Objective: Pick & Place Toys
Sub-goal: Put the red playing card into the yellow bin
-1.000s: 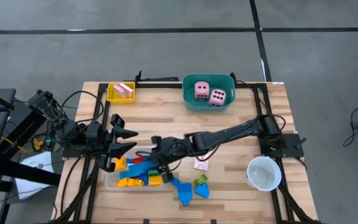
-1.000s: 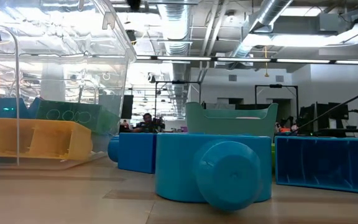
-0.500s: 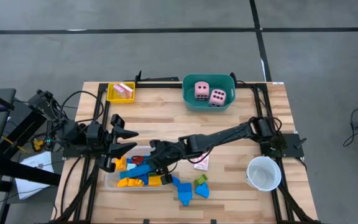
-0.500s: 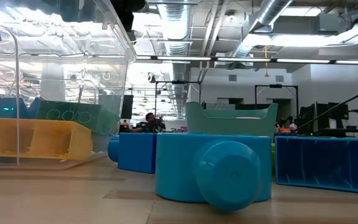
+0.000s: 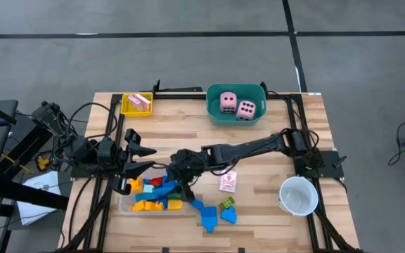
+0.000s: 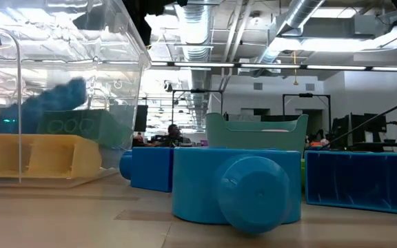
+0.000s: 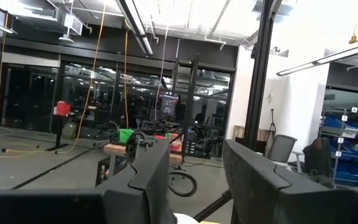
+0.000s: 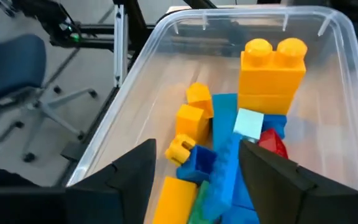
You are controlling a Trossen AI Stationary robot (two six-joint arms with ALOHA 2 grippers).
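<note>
- the right tool (image 5: pixel 180 184) hangs over the clear tray (image 5: pixel 121 202) near the front of the counter (image 5: pixel 188 133); in its wrist view the two fingers stand apart and nothing is between them, so it holds nothing.
- below it, inside the tray, lie many blocks (image 8: pixel 229 155): yellow-orange ones, blue ones, one red, one green. a blue block just under the fingers looks freshly let go, but this is only my judgement.
- the left tool (image 5: pixel 140 160) waits at the left end of the same tray; its fingers are apart in its wrist view, and it holds nothing.
- already done, as it seems: the two pink dice (image 5: pixel 236 105) sit in the teal tub (image 5: pixel 213 112) at the far edge, some pink-white cards (image 5: pixel 140 100) lie in the yellow tray (image 5: pixel 126 107), and most blocks are in the clear tray.
- still left: some blue blocks (image 5: pixel 206 213) and one green block (image 5: pixel 227 204) lie on the counter just beside the clear tray, and one pink-white card (image 5: pixel 228 183) lies near them.
- the white cup (image 5: pixel 299 195) stands apart, at the right.
- so the task is well over half done.
</note>
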